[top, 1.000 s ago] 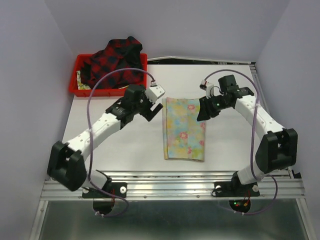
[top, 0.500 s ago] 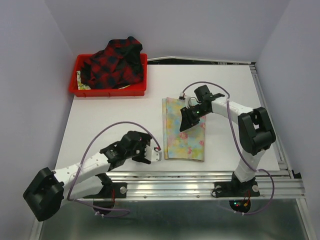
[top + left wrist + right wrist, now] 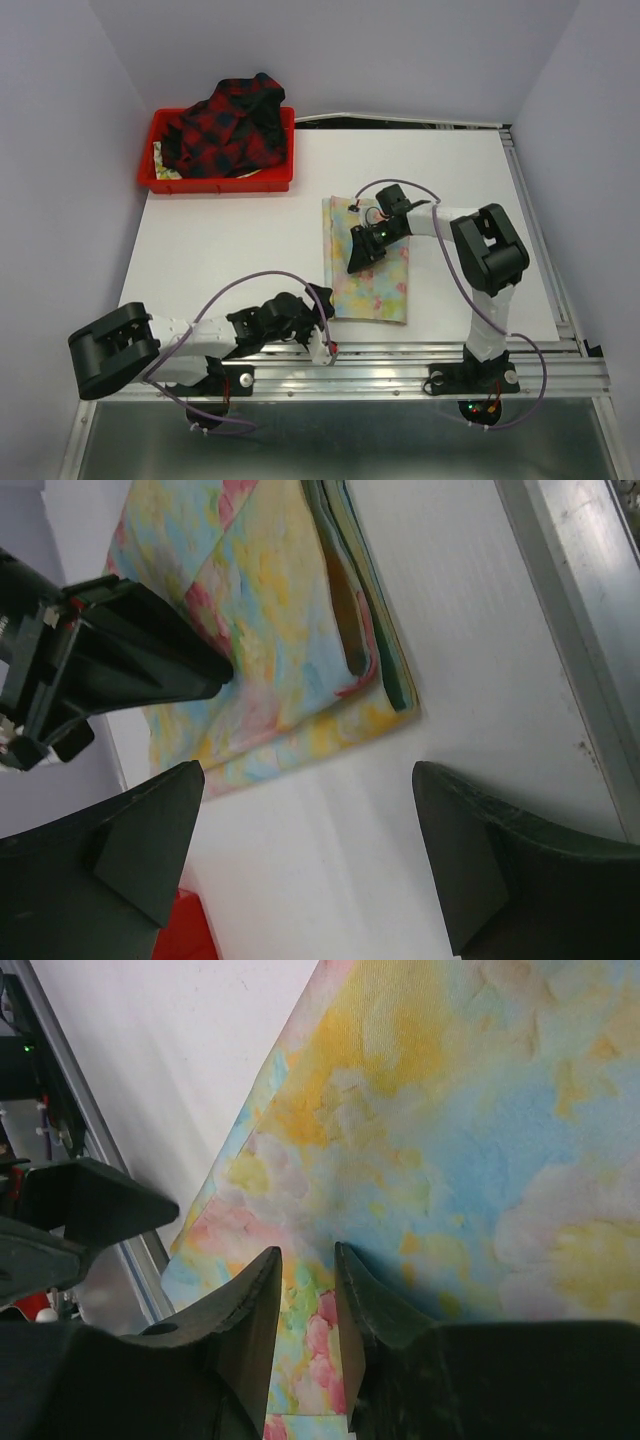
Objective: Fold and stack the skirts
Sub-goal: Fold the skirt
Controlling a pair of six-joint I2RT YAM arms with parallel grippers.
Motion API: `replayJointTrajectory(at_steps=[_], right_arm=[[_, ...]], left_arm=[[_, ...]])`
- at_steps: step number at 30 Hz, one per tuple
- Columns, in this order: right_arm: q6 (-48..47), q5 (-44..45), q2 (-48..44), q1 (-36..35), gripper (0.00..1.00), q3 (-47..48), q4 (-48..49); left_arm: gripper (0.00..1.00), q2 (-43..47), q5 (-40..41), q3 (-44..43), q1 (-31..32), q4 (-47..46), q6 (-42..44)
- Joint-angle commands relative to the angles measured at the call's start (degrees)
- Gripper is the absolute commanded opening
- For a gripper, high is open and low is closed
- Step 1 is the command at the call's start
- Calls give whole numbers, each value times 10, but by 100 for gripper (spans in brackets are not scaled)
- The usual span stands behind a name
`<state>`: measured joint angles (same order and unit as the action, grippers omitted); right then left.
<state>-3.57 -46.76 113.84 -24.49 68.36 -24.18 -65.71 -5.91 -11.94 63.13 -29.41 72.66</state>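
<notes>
right gripper [image 3: 305, 1252], nearly closed, touches floral skirt [image 3: 378, 285]; left gripper [image 3: 308, 776] spread wide

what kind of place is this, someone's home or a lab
Probably a robot lab test cell, not a home: the left arm and right arm are bolted to an aluminium rail at a white table, boxed in by plain walls.
</notes>
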Motion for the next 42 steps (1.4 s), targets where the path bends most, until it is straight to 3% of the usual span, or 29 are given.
replayJointTrajectory(at_steps=[1,5,11,23,33,38,41,42], right_arm=[[28,31,30,-6,34,-7,49],[60,27,50,-6,32,-5,61],[88,35,73,-6,30,-13,84],[108,40,82,-6,30,-18,92],[106,35,84,-6,29,-25,92],[109,39,82,-6,29,-30,93],[109,40,82,-6,29,-31,92],[110,40,82,-6,29,-30,92]], left_arm=[[98,-39,-21,-1,30,-50,18],[99,-111,-2,-41,53,-69,-23],[98,-150,20,-72,86,-115,-79],[97,-227,92,-149,113,-114,-181],[58,-277,198,-173,113,-104,-207],[48,-264,196,-170,116,-95,-209],[46,-211,180,-164,126,-72,-206],[41,-201,161,-171,131,-36,-212]])
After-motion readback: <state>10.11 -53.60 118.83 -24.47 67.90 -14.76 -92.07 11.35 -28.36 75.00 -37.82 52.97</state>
